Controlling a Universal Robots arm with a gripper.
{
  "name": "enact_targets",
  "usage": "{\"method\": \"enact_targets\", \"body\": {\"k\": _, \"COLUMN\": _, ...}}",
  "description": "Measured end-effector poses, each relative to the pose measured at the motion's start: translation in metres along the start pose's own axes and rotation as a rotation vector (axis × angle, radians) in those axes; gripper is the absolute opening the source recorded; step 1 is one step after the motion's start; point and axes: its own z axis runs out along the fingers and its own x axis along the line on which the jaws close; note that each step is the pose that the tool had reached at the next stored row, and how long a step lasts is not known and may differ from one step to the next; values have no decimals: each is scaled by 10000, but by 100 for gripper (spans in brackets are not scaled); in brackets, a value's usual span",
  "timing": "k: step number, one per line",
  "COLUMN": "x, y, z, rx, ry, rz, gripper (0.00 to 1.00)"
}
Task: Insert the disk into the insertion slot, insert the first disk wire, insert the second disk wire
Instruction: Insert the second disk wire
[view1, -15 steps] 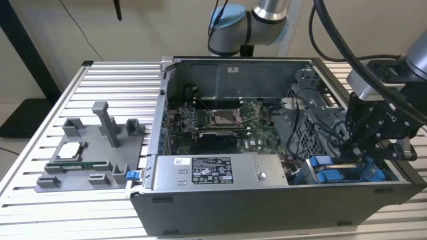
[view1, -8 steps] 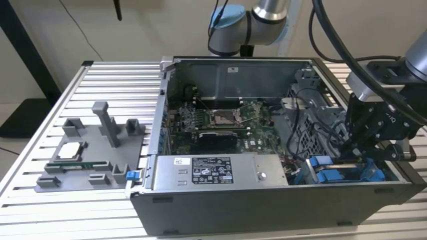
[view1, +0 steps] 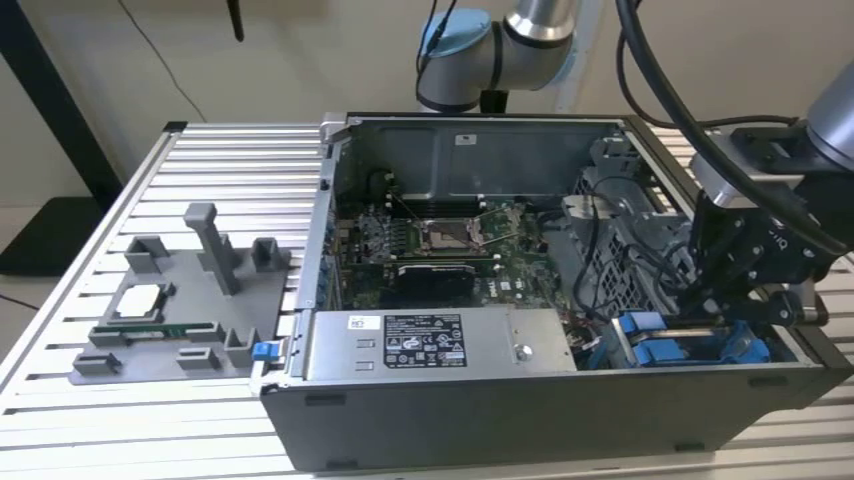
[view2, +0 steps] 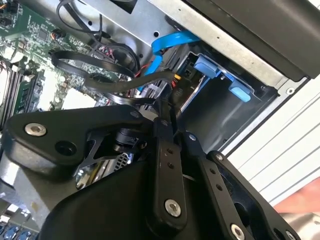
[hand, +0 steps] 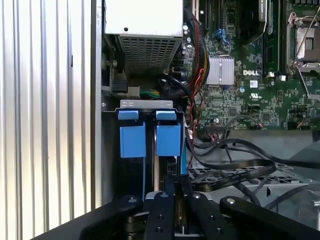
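Fingers of the gripper sit pressed close together in both wrist views, and in the second wrist view we see them holding nothing, close to the drive bay. In the exterior view, the gripper hangs low inside the open computer case, at the corner toward the exterior view's right, directly over the blue plastic of the insertion slot.

We find the insertion slot in the first wrist view as a grey metal bay with two blue tabs side by side, just ahead of the fingertips. Whether the disk already sits inside it we cannot tell (the blue carrier parts and the gripper cover that spot). A flat blue cable runs along the bay's wall in the second wrist view.

Beside the bay lies the grey power-supply box, and behind it the green motherboard. Left of the case in the exterior view, a grey fixture rests on the slatted table.
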Motion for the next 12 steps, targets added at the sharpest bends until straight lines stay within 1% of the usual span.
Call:
{"method": "enact_targets", "body": {"k": 4, "x": 5, "y": -2, "z": 44, "rx": 2, "ry": 6, "rz": 24, "gripper": 0}}
{"method": "enact_targets", "body": {"k": 6, "x": 5, "y": -2, "z": 53, "rx": 3, "ry": -11, "rz": 42, "gripper": 0}}
{"method": "enact_targets", "body": {"k": 7, "x": 5, "y": -3, "z": 54, "rx": 4, "ry": -23, "rz": 53, "gripper": 100}}
{"method": "enact_targets", "body": {"k": 9, "x": 3, "y": -1, "z": 26, "rx": 4, "ry": -45, "rz": 61, "gripper": 100}}
{"method": "enact_targets", "body": {"k": 10, "x": 0, "y": 6, "z": -10, "rx": 5, "ry": -27, "rz": 67, "gripper": 100}}
{"method": "enact_targets", "body": {"k": 12, "x": -10, "y": 13, "z": -95, "rx": 4, "ry": -28, "rz": 64, "gripper": 100}}
